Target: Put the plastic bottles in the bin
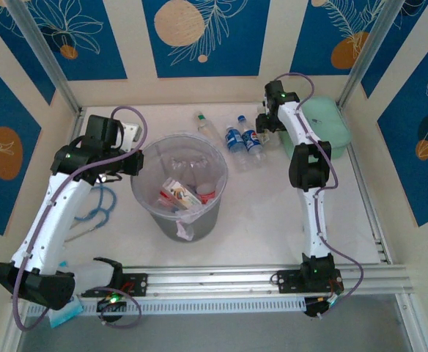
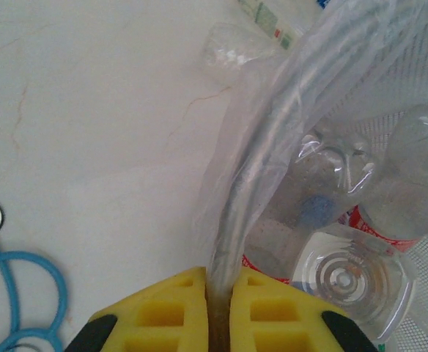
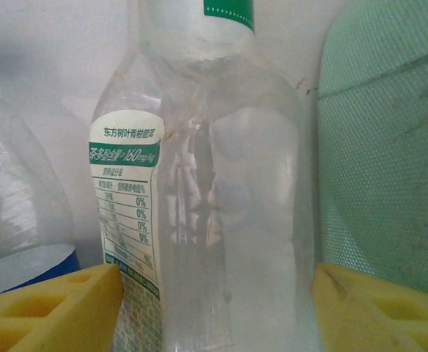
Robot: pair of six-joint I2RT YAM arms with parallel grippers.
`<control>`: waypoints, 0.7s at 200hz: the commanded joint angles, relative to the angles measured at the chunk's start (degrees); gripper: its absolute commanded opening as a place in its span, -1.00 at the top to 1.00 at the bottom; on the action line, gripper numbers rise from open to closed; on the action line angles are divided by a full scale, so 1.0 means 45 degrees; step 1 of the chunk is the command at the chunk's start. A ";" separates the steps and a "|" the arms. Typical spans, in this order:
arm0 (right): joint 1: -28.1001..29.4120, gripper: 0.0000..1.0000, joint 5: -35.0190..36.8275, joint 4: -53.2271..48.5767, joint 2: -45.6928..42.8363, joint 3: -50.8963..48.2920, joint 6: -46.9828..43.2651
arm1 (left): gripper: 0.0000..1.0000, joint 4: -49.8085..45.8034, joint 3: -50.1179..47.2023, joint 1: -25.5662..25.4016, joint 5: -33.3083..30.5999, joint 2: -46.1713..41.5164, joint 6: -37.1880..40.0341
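The grey bin (image 1: 193, 224), lined with a crinkly clear bag, stands mid-table with several clear bottles (image 2: 331, 183) inside. My left gripper (image 1: 135, 163) is shut on the bin's left rim; its yellow pads (image 2: 177, 312) pinch the rim and bag. A clear bottle with a green-and-white label (image 3: 221, 220) lies between my right gripper's (image 3: 218, 293) pads, which are still open around it. That gripper (image 1: 264, 126) is at the back right. Two blue-labelled bottles (image 1: 243, 141) lie left of it, and another bottle (image 1: 207, 126) lies further left.
A mint-green case (image 1: 324, 128) sits right beside the green-and-white-labelled bottle (image 3: 390, 147). A blue stethoscope (image 1: 100, 209) lies left of the bin (image 2: 23, 293). A white object (image 1: 130, 132) rests behind the left gripper. Walls enclose the table on three sides.
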 commanded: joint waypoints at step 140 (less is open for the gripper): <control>-0.0767 -0.01 -0.3118 0.0106 -0.1826 -0.1045 0.0862 | 0.95 0.0400 0.0554 0.0135 0.0623 0.0469 -0.0828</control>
